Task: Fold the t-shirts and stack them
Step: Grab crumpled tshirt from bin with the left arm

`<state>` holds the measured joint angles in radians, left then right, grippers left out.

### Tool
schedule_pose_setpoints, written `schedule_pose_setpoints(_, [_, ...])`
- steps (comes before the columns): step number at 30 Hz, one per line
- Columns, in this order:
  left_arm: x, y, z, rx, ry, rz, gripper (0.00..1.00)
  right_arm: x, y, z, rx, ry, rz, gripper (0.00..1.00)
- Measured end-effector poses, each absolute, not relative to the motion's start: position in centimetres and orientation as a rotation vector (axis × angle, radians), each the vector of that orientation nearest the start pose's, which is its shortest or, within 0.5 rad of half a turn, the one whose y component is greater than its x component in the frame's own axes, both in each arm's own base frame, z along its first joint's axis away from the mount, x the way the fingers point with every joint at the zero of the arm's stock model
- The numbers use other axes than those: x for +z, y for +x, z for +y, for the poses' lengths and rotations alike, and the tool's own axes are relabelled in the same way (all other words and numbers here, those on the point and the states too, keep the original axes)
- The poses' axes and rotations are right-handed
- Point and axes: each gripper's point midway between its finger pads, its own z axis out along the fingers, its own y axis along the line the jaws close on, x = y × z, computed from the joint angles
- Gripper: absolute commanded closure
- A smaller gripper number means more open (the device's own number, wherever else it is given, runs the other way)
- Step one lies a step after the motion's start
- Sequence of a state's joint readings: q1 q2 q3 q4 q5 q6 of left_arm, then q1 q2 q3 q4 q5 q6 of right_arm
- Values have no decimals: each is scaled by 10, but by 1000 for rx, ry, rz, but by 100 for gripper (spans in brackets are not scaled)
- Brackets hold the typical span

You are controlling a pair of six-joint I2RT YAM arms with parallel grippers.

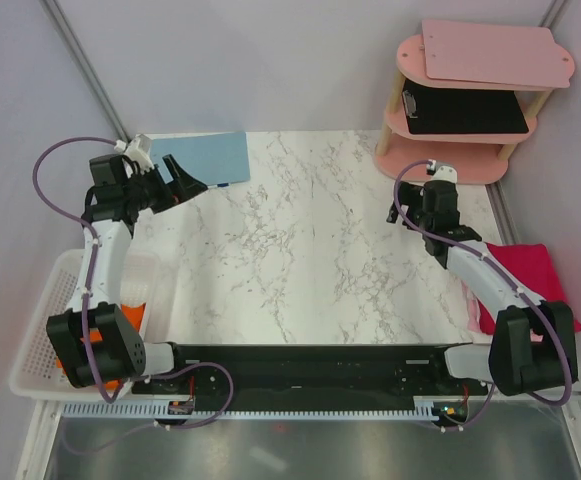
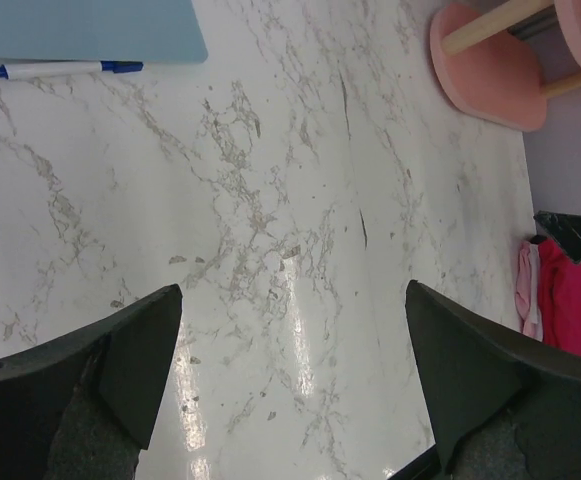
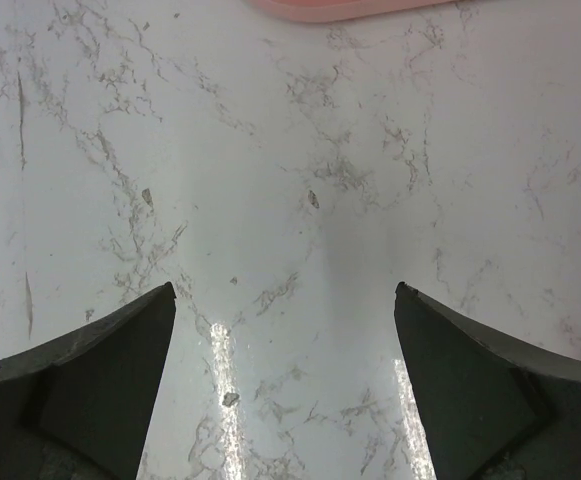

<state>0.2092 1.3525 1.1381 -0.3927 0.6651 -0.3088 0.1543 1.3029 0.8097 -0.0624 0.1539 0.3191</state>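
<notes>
Nothing gripped yet: left gripper (image 2: 292,295) spread fully wide and empty over bare marble table (image 1: 300,250), near the light-blue clipboard (image 1: 210,155); right gripper (image 3: 285,295) likewise wide and empty, just short of the pink shelf (image 1: 450,150) foot. Magenta t-shirt (image 1: 525,272) folded flat at the table's right edge, partly under the right arm, with a paler pink cloth edge touching it on the inner side; can't tell what. Orange t-shirt (image 1: 133,318) down in the white basket (image 1: 40,300) off the left edge, mostly hidden behind the left arm. Expect both light, limp, zero stiffness: will sag and drag, won't slide as a unit, probably cling a bit on the glossy marble. Not fragile. For the orange one, best to pinch a single layer at a shoulder seam or hem corner, one per gripper, then lift and spread flat before folding. Avoid grabbing mid-bunch: likely to catch several layers. Seams not visible from here; need a closer look before picking.
</notes>
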Motion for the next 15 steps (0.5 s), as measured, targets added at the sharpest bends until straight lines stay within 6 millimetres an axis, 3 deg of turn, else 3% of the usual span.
schedule_pose_setpoints(5, [263, 368, -39, -717, -124, 2021, 0, 145, 378, 50, 153, 247, 2091, 2])
schedule_pose_setpoints(11, [289, 356, -21, -552, -184, 1920, 0, 154, 377, 53, 166, 238, 2066, 2])
schedule_pose_setpoints(12, [289, 353, -19, -533, -203, 1907, 17, 154, 376, 54, 170, 234, 2068, 2])
schedule_pose_setpoints(13, [288, 349, -17, -518, -219, 1899, 21, 154, 376, 55, 172, 231, 2069, 2])
schedule_pose_setpoints(14, [286, 347, -16, -517, -237, 1897, 19, 154, 376, 57, 177, 226, 2070, 2])
schedule_pose_setpoints(15, [283, 345, -14, -510, -263, 1897, 7, 154, 376, 59, 183, 221, 2071, 2])
